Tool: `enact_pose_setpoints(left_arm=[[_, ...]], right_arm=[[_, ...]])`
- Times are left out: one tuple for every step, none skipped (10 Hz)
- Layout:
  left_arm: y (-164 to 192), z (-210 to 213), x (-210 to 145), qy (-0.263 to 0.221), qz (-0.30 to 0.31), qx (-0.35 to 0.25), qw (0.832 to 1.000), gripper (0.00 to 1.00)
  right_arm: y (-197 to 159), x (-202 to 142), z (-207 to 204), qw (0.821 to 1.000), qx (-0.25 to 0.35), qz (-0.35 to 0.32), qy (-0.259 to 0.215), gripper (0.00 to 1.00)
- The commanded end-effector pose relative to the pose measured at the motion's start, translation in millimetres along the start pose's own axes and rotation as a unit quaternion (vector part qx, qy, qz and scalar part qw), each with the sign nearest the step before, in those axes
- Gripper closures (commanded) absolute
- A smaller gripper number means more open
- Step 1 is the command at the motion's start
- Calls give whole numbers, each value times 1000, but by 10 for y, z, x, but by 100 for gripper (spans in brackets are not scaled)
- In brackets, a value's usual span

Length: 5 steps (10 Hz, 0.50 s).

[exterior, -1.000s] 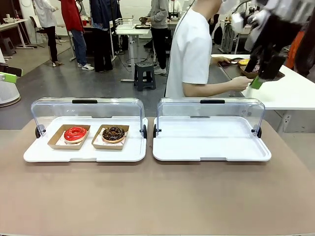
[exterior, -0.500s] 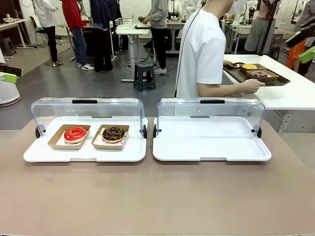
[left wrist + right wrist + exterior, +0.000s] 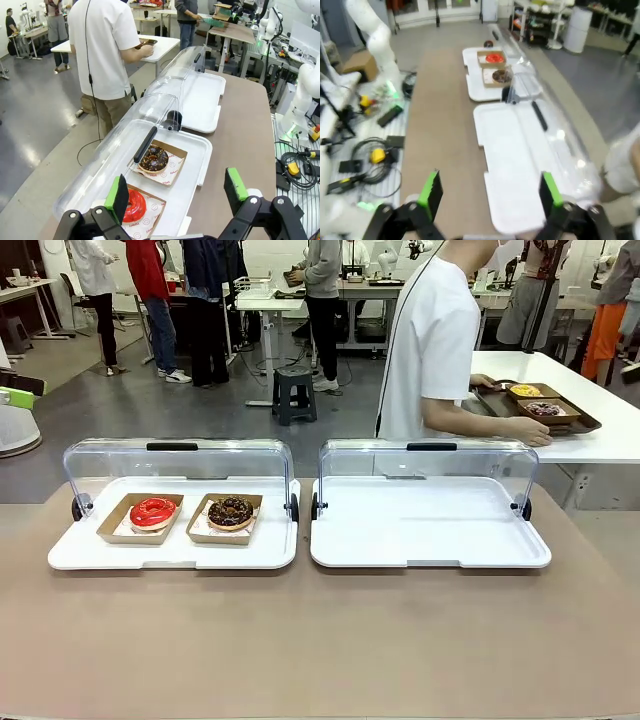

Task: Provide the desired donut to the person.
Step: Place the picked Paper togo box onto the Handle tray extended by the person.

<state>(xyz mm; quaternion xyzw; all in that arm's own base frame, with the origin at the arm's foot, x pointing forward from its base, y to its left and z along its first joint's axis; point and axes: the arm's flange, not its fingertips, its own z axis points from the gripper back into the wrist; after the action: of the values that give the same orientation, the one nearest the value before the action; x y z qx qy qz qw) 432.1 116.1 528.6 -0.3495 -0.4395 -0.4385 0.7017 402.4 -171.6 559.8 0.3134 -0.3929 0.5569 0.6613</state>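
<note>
scanning from the robot's left, the left tray (image 3: pixel 60 558) holds both donuts under its raised clear lid (image 3: pixel 178 465) — the red glazed donut (image 3: pixel 152 511) in its cardboard boat at the outer end, the chocolate donut (image 3: pixel 231 511) just beside it toward the middle. in the left wrist view the left gripper (image 3: pixel 177 192) hangs above this tray with its green-padded jaws wide apart and empty, the red donut just ahead of one finger and the chocolate one a little farther along the tray's long axis. next comes the right tray (image 3: pixel 430 552), bare. the right gripper (image 3: pixel 490 196) — jaws equally wide, holding nothing — looks down the table's length from the far right end, with both donuts well away at the opposite end. the person (image 3: pixel 432 340) stands past the right tray, turned toward a side table. which donut is wanted cannot be told, but the left arm looks by far the nearer.
</note>
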Motion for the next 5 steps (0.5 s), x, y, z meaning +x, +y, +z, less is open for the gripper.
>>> enact_pose_setpoints(left_arm=[[-15,3,8,-5,-1,0,1000,0],[-15,3,8,-5,-1,0,1000,0],[-15,3,8,-5,-1,0,1000,0],[-15,3,8,-5,-1,0,1000,0],[-15,3,8,-5,-1,0,1000,0]], right_arm=[[-134,-300,-46,1000,3,-7,10,0],[-184,-479,-24,1000,7,-14,10,0],[-206,-579,-15,1000,8,-10,3,0],[-204,-614,-9,1000,12,-8,0,0],[-200,-586,16,1000,26,3,-11,0]])
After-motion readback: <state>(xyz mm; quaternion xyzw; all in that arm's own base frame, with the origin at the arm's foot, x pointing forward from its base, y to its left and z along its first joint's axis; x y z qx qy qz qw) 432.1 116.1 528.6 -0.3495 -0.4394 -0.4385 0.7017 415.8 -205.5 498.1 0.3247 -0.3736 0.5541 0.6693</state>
